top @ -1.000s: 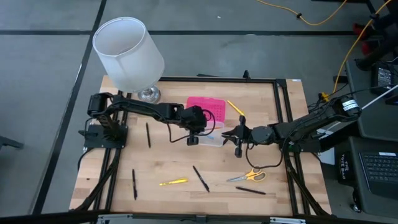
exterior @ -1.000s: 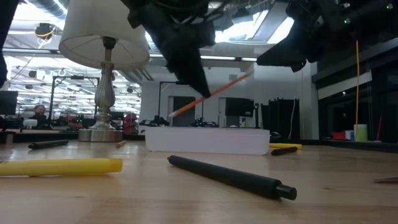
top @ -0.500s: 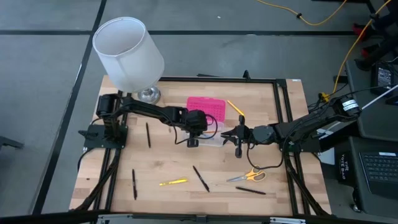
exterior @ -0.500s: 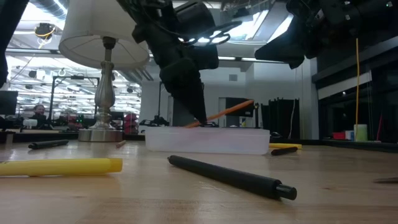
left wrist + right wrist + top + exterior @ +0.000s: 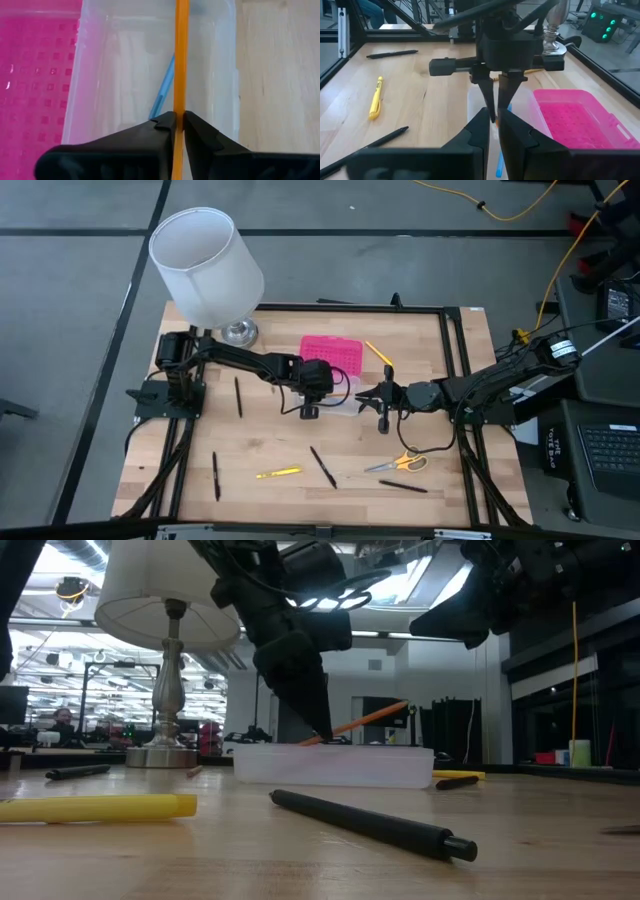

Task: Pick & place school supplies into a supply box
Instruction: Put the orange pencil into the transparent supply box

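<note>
Pinching orange pencil (image 5: pixel 179 60): left gripper (image 5: pixel 179 131) fingers, over clear base (image 5: pixel 100 100) holding blue pen (image 5: pixel 162 92); pink lid (image 5: pixel 330 350) beside | right gripper (image 5: pixel 368 397) near, fingers nearly together, empty | scissors (image 5: pixel 397 463), lamp (image 5: pixel 205 265) on tabletop (image 5: pixel 270 440)

lamp (image 5: pixel 207 265): table's far-left corner | laptop (image 5: pixel 608 450): right of table

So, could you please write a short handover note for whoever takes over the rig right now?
Left gripper: shut on the orange pencil, lowered into the clear base of the supply box, not yet released.
Right gripper: empty, hovering beside the box.
Done: a blue pen lies in the base; the pink lid lies alongside.
Left on the table: scissors, yellow pen, yellow pencil, four black pens.
</note>
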Robot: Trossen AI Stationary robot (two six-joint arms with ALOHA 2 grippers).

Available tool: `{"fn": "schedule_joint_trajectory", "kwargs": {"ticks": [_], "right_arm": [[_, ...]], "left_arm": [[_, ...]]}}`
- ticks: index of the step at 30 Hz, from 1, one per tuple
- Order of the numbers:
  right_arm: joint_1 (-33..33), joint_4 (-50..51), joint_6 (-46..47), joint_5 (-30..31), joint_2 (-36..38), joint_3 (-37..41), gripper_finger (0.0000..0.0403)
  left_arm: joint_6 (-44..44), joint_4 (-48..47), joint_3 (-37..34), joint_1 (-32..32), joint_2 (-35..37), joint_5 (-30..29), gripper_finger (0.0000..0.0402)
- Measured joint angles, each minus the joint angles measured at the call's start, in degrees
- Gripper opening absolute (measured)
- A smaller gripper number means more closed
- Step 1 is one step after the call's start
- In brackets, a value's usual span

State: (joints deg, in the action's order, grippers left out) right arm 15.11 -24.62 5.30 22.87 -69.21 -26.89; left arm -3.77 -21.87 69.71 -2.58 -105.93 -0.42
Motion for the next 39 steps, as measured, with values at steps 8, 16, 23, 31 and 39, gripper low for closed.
{"fn": "schedule_joint_trajectory", "kwargs": {"ticks": [8, 16, 23, 31, 39], "right_arm": [[-0.2, -0.6, -2.2, 0.0, 0.0, 0.0, 0.0044], [-2.1, -1.5, -3.0, 0.0, 0.0, 0.0, 0.0044], [-4.1, -2.1, -3.0, 0.0, 0.0, 0.0, 0.0044], [-6.1, -3.9, -4.2, 0.0, 0.0, 0.0, 0.0044], [-6.5, -5.5, -7.1, 0.0, 0.0, 0.0, 0.0044]], "left_arm": [[0.0, -0.6, 0.0, 0.3, 0.0, 0.0, 0.0087], [-1.5, -3.5, 0.0, 0.2, 1.7, 0.0, 0.0119], [-2.5, -5.9, 0.0, 0.2, 5.3, 0.0, 0.0113], [-2.8, -1.8, 0.0, 0.3, 4.9, 0.0, 0.0107], [-3.0, -0.8, 0.0, 0.3, 3.2, -0.6, 0.0113]]}}
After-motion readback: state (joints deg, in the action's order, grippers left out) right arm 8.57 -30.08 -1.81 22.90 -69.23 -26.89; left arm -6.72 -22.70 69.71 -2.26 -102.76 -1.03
